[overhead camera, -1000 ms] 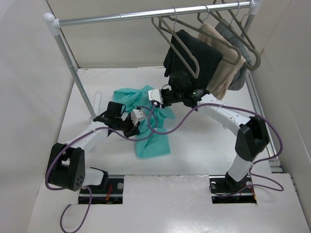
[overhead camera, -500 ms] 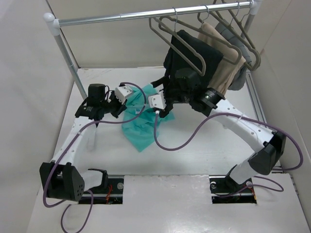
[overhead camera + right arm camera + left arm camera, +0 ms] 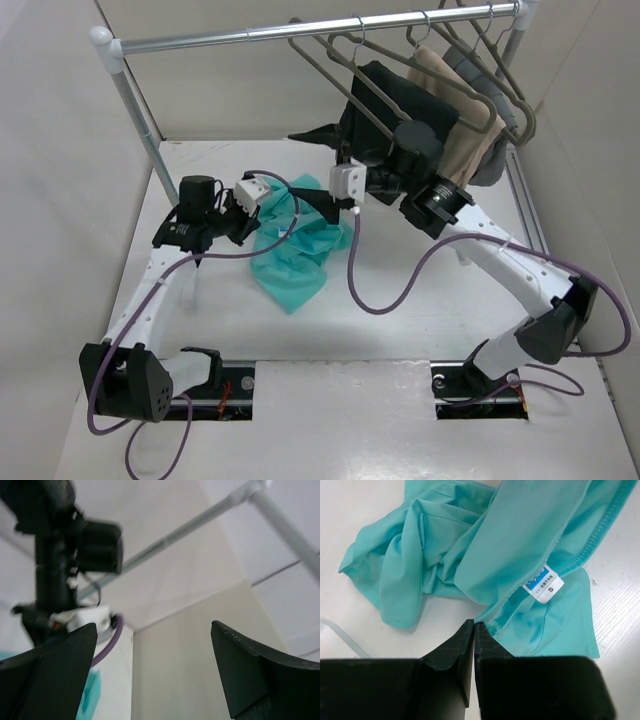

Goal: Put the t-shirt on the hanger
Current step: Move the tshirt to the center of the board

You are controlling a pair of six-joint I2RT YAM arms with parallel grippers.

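Observation:
The teal t-shirt lies bunched on the white table, one edge lifted toward my left gripper. In the left wrist view that gripper is shut, and the t-shirt's hem runs taut from its tips. The white neck label faces up. The empty grey-taupe hanger hangs tilted on the rail. My right gripper is raised below it, open and holding nothing. In the right wrist view the right gripper faces the side wall and the left arm.
A black garment, a tan one and a grey one hang on similar hangers at the rail's right end. The rail's upright pole stands left of the left arm. Walls enclose the table on three sides.
My right gripper let go, opened wide and rose from the t-shirt toward the rail. My left arm swung left and up, dragging the t-shirt's edge. The empty hanger swung left.

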